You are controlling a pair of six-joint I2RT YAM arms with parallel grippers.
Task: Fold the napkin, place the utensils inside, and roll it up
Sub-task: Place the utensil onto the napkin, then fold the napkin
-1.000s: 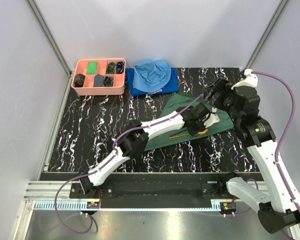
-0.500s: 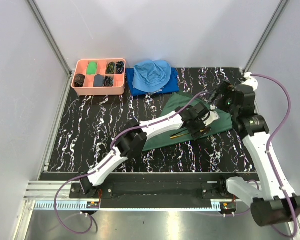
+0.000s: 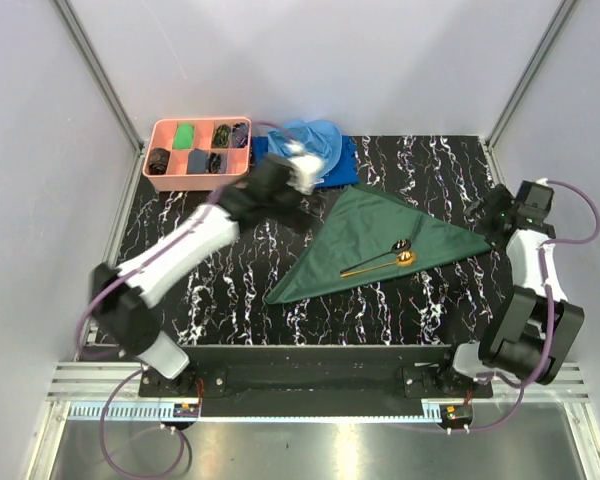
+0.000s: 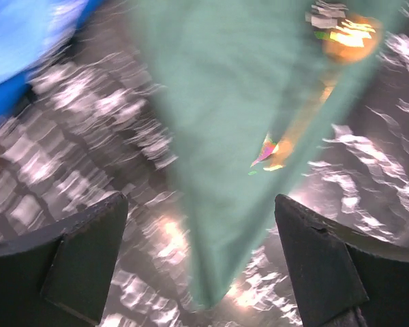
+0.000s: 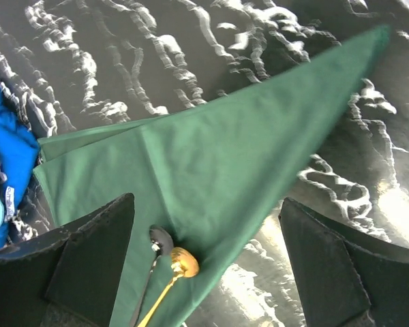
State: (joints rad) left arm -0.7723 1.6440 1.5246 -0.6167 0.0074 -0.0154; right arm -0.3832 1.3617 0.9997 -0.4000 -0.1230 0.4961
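Top external view: locate the napkin (image 3: 370,235) at centre right of the frame, folded to a dark green triangle and lying flat on the black marbled table (image 3: 180,260). Find the utensils (image 3: 378,265) on its lower right part: a gold spoon (image 3: 407,258) with the bowl toward the right, plus a darker piece (image 3: 400,246) just above the bowl; touching or merely close, cannot tell. Note the left gripper (image 3: 300,166), blurred, at upper middle of the frame over the light blue cloth (image 3: 320,138), beside the pink tray (image 3: 195,184) and well apart from the napkin. Note the right gripper (image 3: 502,212) at the right edge, near the napkin's right tip but apart from it. Left wrist view, heavily blurred: read the jaws as spread wide, fingers (image 4: 82,259) at lower left and lower right, nothing pinched. See one tip of the napkin running down the middle of the frame, between the two fingers in the picture and touching neither, with the gold spoon at upper right. Right wrist view: read the jaws as spread wide and empty as well, fingers (image 5: 88,266) in the two lower corners. See the napkin crossing the frame from lower left to a tip at upper right, clear of both fingers, with the utensils at bottom centre between them and the darker blue cloth (image 5: 7,157) at the left edge.
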